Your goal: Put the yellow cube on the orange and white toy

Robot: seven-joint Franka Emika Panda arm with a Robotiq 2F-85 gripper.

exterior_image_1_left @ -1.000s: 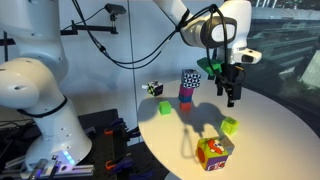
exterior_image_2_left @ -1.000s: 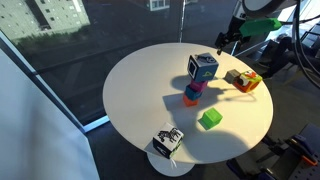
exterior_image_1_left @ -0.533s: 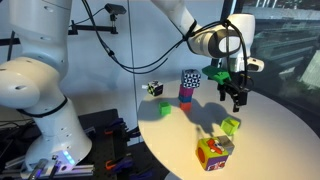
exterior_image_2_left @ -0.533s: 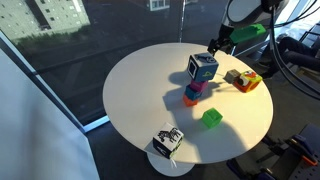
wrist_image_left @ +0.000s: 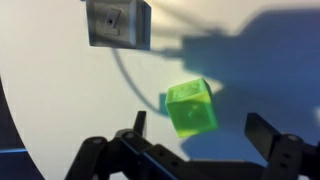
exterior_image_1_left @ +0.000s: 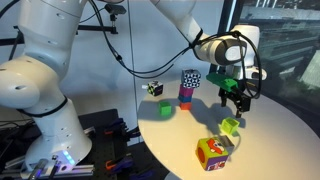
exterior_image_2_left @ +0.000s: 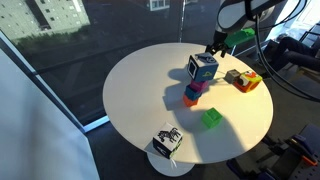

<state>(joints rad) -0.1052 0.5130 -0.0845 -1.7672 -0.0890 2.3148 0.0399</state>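
Note:
The yellow cube [exterior_image_1_left: 231,126] sits on the round white table, just behind the orange and white toy [exterior_image_1_left: 214,152]. My gripper [exterior_image_1_left: 236,101] hangs a little above the cube, open and empty. In the wrist view the yellow cube [wrist_image_left: 191,107] lies on the table between and just ahead of my two spread fingers [wrist_image_left: 200,133]. In an exterior view the toy [exterior_image_2_left: 243,80] shows at the table's far side and my gripper [exterior_image_2_left: 214,46] is beyond the stack. I cannot make out the yellow cube there.
A tall stack with a checkered top [exterior_image_1_left: 189,85] [exterior_image_2_left: 201,74] stands near the table's middle. A darker green cube [exterior_image_1_left: 166,108] [exterior_image_2_left: 211,118] and a black-and-white patterned cube [exterior_image_1_left: 153,88] [exterior_image_2_left: 167,141] lie apart. A grey block [wrist_image_left: 118,22] shows in the wrist view.
My gripper has moved down and across to a spot over the yellow cube. It stays open. The cubes have not moved.

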